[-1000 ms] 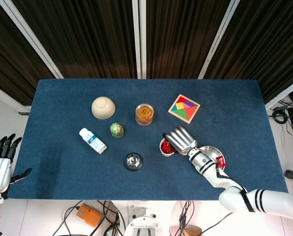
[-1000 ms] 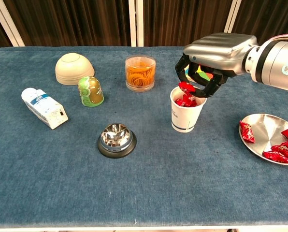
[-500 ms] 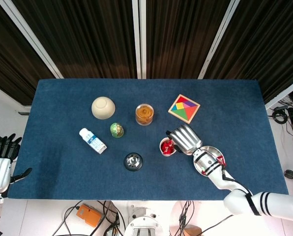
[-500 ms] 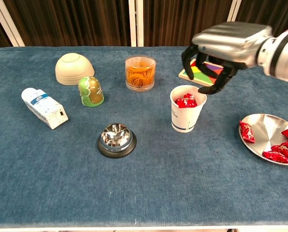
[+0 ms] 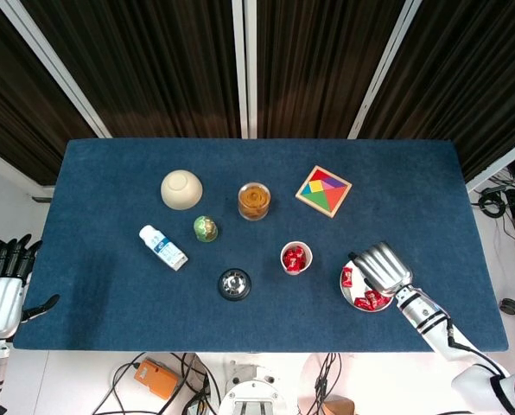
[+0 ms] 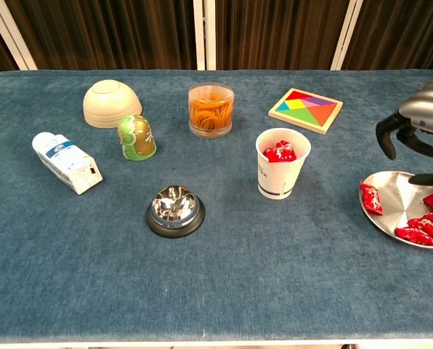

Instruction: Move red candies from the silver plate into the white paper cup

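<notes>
The white paper cup (image 6: 282, 174) stands mid-table with red candies (image 6: 280, 152) inside; the head view also shows the cup (image 5: 295, 258). To its right lies the silver plate (image 6: 399, 195) with several red candies (image 6: 371, 198) along its left and right edges. My right hand (image 6: 418, 138) hovers over the plate, fingers curved downward and apart, nothing in them. From above, this right hand (image 5: 381, 266) covers part of the plate (image 5: 345, 290). My left hand (image 5: 2, 284) hangs off the table's left edge, fingers spread and empty.
An upturned beige bowl (image 6: 111, 102), a green egg figure (image 6: 136, 137), a white bottle (image 6: 65, 161) and a call bell (image 6: 175, 210) sit left of the cup. A glass jar of rubber bands (image 6: 211, 110) and a tangram puzzle (image 6: 305, 110) stand behind it.
The right hand let a red candy drop into the cup, then moved right from above the cup to above the silver plate. The left hand stayed put.
</notes>
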You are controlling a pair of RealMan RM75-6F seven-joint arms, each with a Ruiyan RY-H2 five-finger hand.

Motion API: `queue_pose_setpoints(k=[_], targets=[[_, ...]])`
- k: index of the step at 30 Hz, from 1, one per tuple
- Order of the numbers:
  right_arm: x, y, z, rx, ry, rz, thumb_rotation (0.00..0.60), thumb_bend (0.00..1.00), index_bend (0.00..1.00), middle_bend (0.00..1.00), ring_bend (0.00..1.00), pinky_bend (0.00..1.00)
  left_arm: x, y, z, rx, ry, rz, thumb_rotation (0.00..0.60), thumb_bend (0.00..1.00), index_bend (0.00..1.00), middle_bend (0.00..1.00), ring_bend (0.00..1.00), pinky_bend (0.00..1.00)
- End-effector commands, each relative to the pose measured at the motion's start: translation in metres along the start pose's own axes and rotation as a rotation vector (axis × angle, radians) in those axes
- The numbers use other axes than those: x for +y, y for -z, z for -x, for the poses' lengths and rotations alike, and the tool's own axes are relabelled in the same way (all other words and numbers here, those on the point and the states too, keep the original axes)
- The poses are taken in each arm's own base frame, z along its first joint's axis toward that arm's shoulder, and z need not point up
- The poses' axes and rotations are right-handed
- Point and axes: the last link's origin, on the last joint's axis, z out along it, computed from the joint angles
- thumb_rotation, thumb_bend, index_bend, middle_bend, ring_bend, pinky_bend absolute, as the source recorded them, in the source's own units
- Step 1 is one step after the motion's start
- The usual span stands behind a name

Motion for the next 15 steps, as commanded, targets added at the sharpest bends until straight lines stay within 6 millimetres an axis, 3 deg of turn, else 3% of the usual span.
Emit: queue_pose_setpoints(k=[1, 15], targets=[[-0.002, -0.004, 0.015, -0.021, 0.055, -0.021, 0.600, 0.35, 0.54, 0.83, 1.00, 1.00, 0.000, 0.001, 0.000, 0.000, -0.001, -0.002, 0.600, 0.00, 0.09, 0.01, 0.00, 0.00], [-0.019, -0.022, 0.026, 0.000, 0.082, -0.098, 0.600, 0.35, 0.54, 0.83, 1.00, 1.00, -0.001, 0.004, -0.001, -0.005, -0.002, -0.016, 0.600, 0.00, 0.09, 0.01, 0.00, 0.00]])
